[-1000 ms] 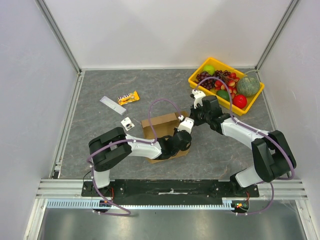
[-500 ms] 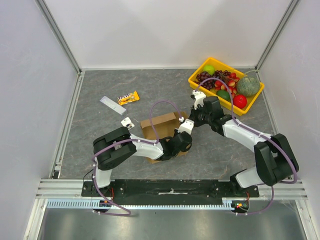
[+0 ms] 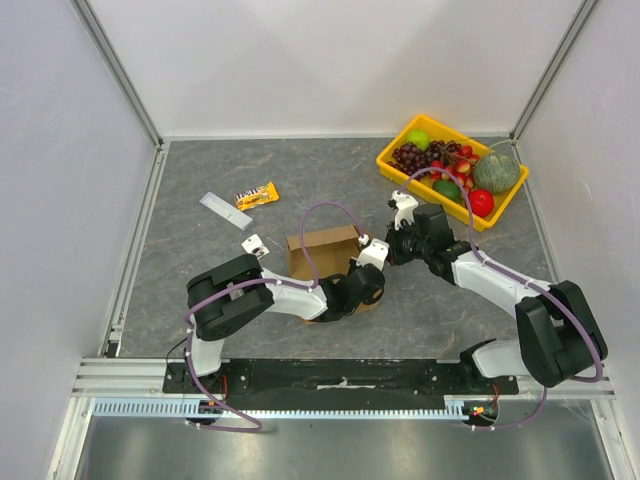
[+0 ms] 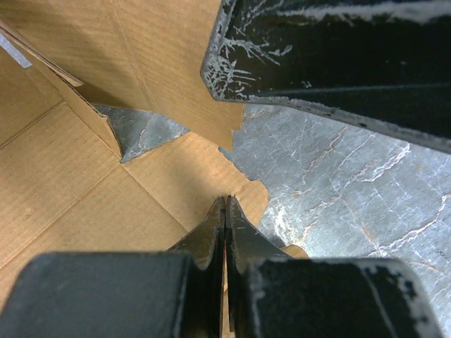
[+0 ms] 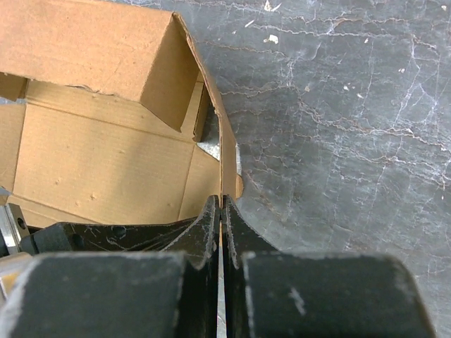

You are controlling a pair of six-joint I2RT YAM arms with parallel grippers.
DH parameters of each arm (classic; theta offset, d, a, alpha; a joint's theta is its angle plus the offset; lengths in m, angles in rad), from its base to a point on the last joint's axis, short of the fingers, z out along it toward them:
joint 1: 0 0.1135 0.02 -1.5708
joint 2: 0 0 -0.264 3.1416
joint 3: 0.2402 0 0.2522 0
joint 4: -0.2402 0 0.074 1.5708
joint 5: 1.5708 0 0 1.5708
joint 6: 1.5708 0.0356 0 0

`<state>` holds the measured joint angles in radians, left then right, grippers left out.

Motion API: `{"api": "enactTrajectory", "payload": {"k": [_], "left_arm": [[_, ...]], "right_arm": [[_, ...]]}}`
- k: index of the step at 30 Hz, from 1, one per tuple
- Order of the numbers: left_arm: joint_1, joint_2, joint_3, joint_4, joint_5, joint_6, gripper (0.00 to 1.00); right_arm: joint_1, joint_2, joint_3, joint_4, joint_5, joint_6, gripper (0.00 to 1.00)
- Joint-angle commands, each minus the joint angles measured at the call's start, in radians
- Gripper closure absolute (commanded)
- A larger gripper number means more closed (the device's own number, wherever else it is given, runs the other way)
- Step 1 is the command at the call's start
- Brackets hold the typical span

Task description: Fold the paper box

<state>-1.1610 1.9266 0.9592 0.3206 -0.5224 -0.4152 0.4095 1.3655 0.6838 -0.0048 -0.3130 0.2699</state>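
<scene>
Mid-fold: the box (image 3: 322,248) sits on the tabletop (image 3: 200,180) with both jaws at its right end. Left jaws pinch a flap edge; right jaws pinch its side wall. Next, we judge, calls for raising that wall squarely.

Pretty clearly a robotics lab setup, not anybody's home or shop. The grey stone-look table (image 3: 300,170) is boxed in by plain white panels (image 3: 330,60) held in aluminium frame rails (image 3: 120,72), so it's basically a test cell. Two robot arms (image 3: 290,292) are bolted to a black base plate (image 3: 340,372) at the near edge, with purple cables (image 3: 325,205) looping off them in the open. The stuff lying around reads like test props: a yellow tray (image 3: 440,122) of fruit (image 3: 496,172), a snack bar (image 3: 256,195) and a cardboard box (image 3: 322,242), all sitting on the table.
</scene>
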Motion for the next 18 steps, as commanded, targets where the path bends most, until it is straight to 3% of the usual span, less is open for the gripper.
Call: {"api": "enactTrajectory", "payload": {"k": [1, 18], "left_arm": [[-0.003, 0.022, 0.013, 0.003, -0.008, -0.034, 0.98], [-0.003, -0.024, 0.004, 0.003, 0.021, -0.036, 0.98]], "right_arm": [[0.003, -0.040, -0.027, 0.025, -0.041, 0.020, 0.99], [0.025, -0.043, -0.098, 0.074, -0.021, 0.026, 1.00]]}}
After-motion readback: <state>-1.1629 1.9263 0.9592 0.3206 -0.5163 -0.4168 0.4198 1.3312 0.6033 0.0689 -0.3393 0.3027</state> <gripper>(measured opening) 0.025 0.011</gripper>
